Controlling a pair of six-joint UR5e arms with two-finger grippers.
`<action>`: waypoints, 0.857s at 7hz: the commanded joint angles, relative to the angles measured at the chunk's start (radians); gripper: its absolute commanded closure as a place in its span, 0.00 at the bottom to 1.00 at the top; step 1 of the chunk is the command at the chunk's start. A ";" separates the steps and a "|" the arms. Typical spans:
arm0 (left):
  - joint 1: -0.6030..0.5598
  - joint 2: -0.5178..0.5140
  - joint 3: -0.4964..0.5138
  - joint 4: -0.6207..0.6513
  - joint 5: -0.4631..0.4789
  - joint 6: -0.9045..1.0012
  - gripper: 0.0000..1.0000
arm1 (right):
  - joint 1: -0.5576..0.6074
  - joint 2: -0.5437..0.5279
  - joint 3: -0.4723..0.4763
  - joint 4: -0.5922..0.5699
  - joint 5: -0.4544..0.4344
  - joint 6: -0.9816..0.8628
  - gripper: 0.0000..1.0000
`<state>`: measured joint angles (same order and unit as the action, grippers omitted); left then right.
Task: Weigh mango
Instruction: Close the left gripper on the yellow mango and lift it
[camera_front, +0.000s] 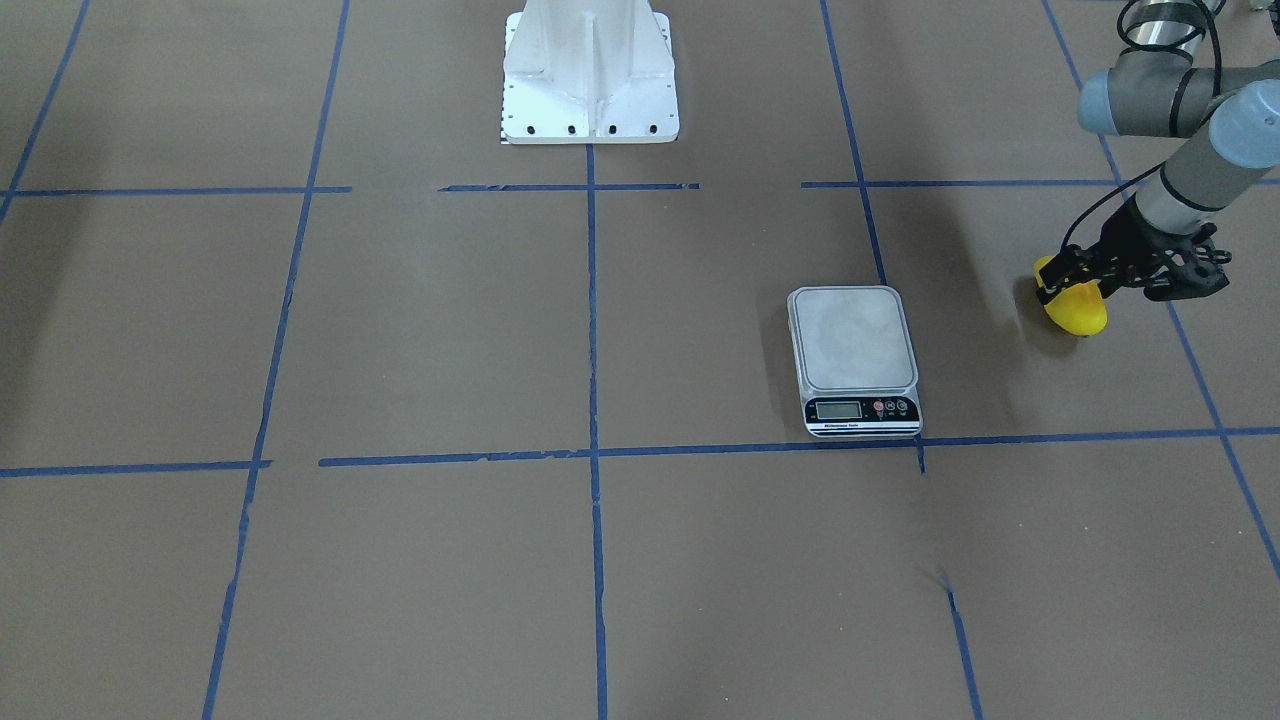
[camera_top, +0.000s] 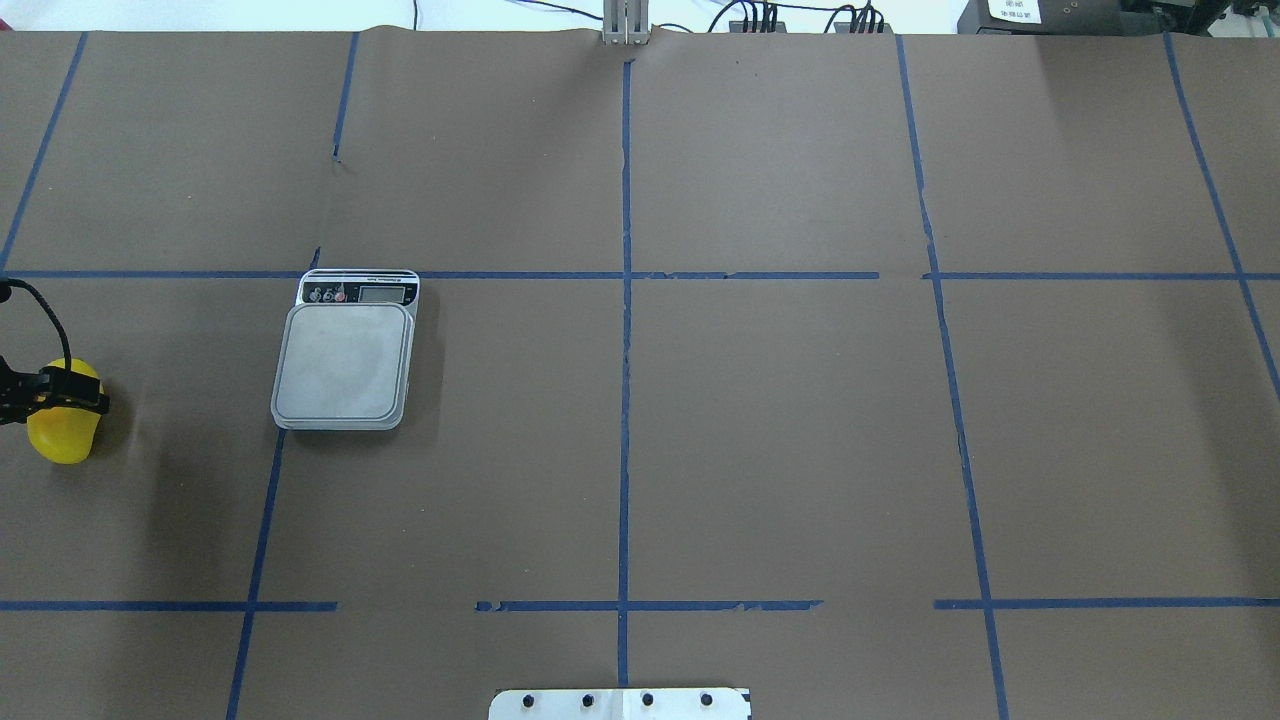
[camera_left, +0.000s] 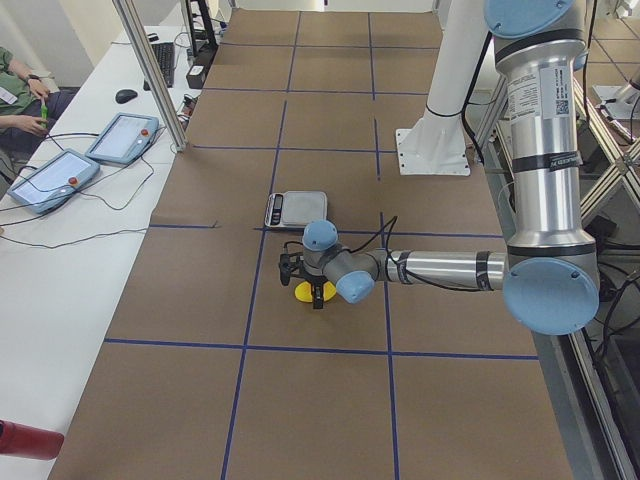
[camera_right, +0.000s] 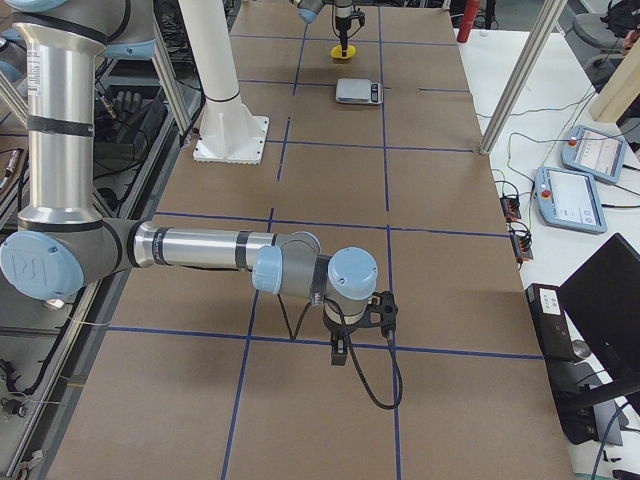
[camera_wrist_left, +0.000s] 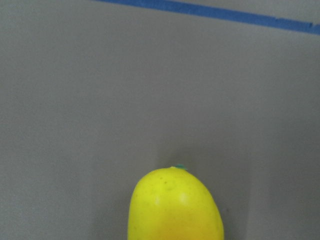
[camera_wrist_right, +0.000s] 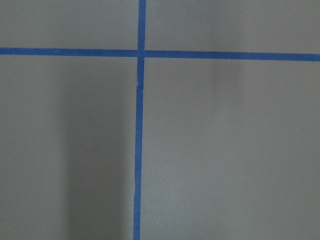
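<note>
The mango (camera_front: 1078, 310) is bright yellow and sits at the table's far left end; it also shows in the overhead view (camera_top: 62, 440) and low in the left wrist view (camera_wrist_left: 175, 207) with an orange blush. My left gripper (camera_front: 1066, 286) is open around its upper part, and the mango is on the table surface. The scale (camera_front: 853, 352) stands empty about one scale-width away, also seen from overhead (camera_top: 345, 362). My right gripper (camera_right: 340, 352) shows only in the exterior right view, well above bare table; it is open.
The table is covered in brown paper with a grid of blue tape lines (camera_top: 625, 300). The robot's white base (camera_front: 590, 75) stands at the table's middle edge. Operator tablets (camera_left: 55, 175) lie on a side bench.
</note>
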<state>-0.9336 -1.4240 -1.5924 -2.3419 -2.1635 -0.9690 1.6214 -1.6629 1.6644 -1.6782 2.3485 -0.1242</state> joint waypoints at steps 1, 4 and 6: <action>0.015 0.000 0.000 0.000 0.001 0.003 0.23 | 0.000 0.000 0.000 0.000 0.000 0.000 0.00; -0.004 0.042 -0.116 0.018 -0.016 0.010 1.00 | 0.000 0.000 0.000 0.002 0.000 0.000 0.00; -0.026 0.076 -0.294 0.158 -0.128 0.022 1.00 | 0.000 0.000 0.000 0.002 0.000 0.000 0.00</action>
<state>-0.9417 -1.3636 -1.7859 -2.2705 -2.2247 -0.9559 1.6214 -1.6634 1.6644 -1.6767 2.3485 -0.1243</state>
